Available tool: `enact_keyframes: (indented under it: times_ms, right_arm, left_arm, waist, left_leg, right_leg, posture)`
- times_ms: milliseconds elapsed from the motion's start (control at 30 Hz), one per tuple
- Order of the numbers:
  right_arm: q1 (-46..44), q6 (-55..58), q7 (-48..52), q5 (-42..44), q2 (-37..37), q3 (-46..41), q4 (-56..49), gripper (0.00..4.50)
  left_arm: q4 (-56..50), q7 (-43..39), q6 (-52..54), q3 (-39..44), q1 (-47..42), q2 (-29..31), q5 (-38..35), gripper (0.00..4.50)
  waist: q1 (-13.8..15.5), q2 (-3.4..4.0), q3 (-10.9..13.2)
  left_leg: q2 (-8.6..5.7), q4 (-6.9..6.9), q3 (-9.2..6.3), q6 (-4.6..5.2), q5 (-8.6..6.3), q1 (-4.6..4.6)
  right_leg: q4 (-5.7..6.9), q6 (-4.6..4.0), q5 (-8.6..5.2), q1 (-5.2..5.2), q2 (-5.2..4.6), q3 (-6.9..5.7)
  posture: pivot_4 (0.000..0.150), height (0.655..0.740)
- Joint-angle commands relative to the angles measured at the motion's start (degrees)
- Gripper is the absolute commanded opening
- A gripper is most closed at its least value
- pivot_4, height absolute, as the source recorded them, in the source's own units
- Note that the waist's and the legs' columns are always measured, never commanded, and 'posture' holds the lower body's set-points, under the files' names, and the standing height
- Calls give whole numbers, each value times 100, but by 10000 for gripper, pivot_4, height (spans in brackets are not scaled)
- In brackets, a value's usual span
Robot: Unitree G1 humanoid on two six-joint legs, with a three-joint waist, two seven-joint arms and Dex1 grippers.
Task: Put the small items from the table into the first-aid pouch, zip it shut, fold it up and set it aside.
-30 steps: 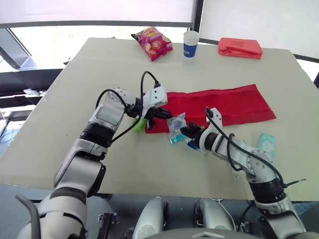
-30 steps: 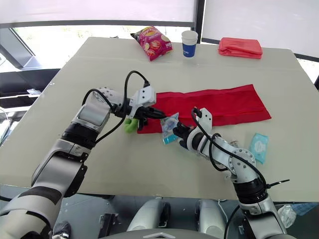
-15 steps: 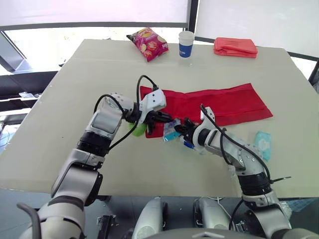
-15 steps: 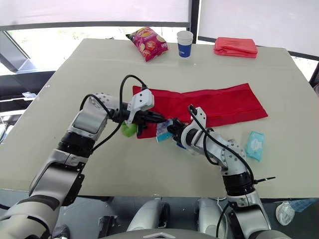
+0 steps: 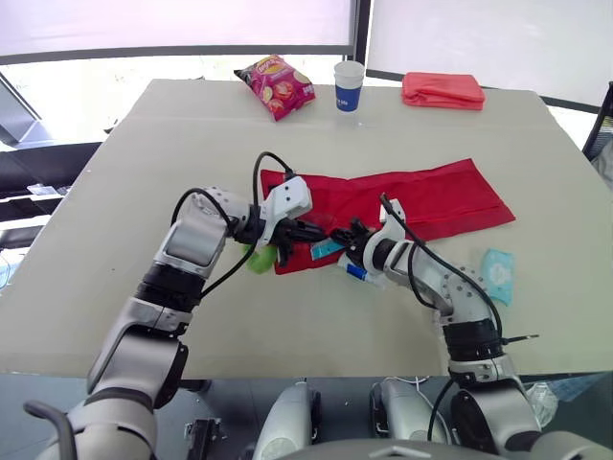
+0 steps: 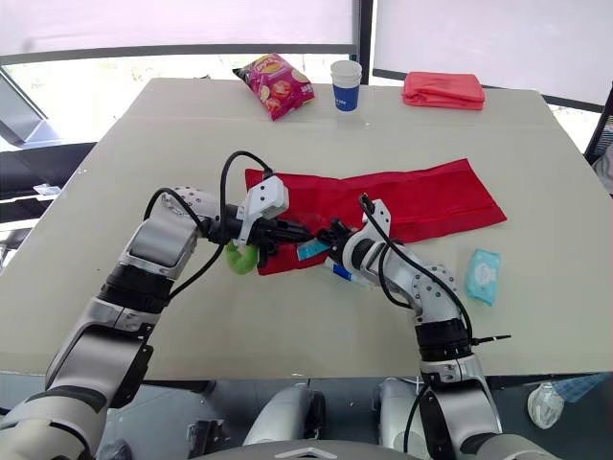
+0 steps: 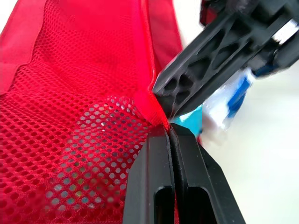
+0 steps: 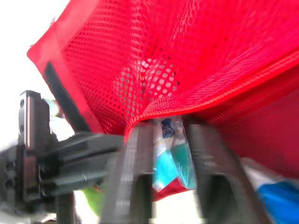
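Observation:
The red first-aid pouch (image 5: 421, 196) lies unfolded across the table's middle. My left gripper (image 5: 316, 230) is shut on the mesh edge (image 7: 140, 98) of the pocket at the pouch's left end, lifting it a little. Coming from the right, my right gripper (image 5: 345, 236) is starting to open around a clear packet with teal contents (image 8: 169, 161), its tip at the pocket mouth under the raised mesh. A blue and white tube (image 5: 357, 273) lies just below the right gripper. A green item (image 5: 261, 257) sits by the pouch's left corner. A teal wipes pack (image 5: 496, 271) lies at the right.
At the far edge stand a chips bag (image 5: 274, 84), a paper cup (image 5: 349, 84) and a folded red pouch (image 5: 442, 89). Bare tabletop lies in front of and to the left of both arms.
My right gripper has carried the packet left to the pocket mouth, close against the left gripper. The left gripper keeps its hold on the mesh edge. The camera view has shifted.

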Motion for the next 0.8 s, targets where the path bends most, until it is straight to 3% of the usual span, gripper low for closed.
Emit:
enact_keyframes:
  times_ms: [33,167,200,267,400,633,800]
  right_arm:
    - [220,413,724,-654,-643,234,-1038,30153]
    - [448,714,1446,-981,-1390,361,-2112,30153]
    - [448,713,1614,-1193,-1543,426,-2272,27499]
    - [383,676,1982,-1641,-1729,608,-2428,20811]
    - [75,367,2750,-2956,-1848,1345,-2206,929]
    - [-322,-221,3539,-4682,-1309,2229,-900,929]
    - [-626,-915,3701,-5684,-589,2238,189,929]
  left_arm:
    - [179,-22,-257,11,-140,7,49,0]
    - [307,-1,-338,9,-178,-3,44,0]
    - [316,7,-340,13,-179,-7,35,0]
    - [323,19,-314,29,-184,-26,8,0]
    - [270,47,-212,49,-219,-90,-46,0]
    - [-7,96,18,113,-209,-122,-140,0]
    - [-360,109,141,99,-1,-67,-191,0]
  waist:
    - [23,0,0]
    - [73,0,0]
    - [70,-1,0]
    - [67,-1,0]
    - [74,-1,0]
    - [138,-2,-1]
    - [132,-3,-1]
  left_leg:
    - [0,0,-1,0,0,-6]
    - [-3,0,-1,1,0,-15]
    - [-4,0,0,2,-1,-15]
    - [-4,0,0,3,-2,-15]
    - [-1,0,-6,2,-1,-11]
    - [-8,1,-2,-2,2,-13]
    - [-11,3,-2,-8,5,-11]
  right_leg:
    - [-4,0,0,-2,-1,-2]
    - [-15,1,0,-2,-7,-6]
    - [-16,1,0,-3,-7,-4]
    - [-15,2,0,-3,-7,-3]
    - [-10,1,0,-3,1,-10]
    - [-11,2,0,-3,3,-25]
    - [-8,2,1,-3,1,-25]
  posture:
    - [1500,7400]
    - [1500,7400]
    - [1500,7400]
    - [1500,7400]
    - [1500,7400]
    - [1500,7400]
    - [1500,7400]
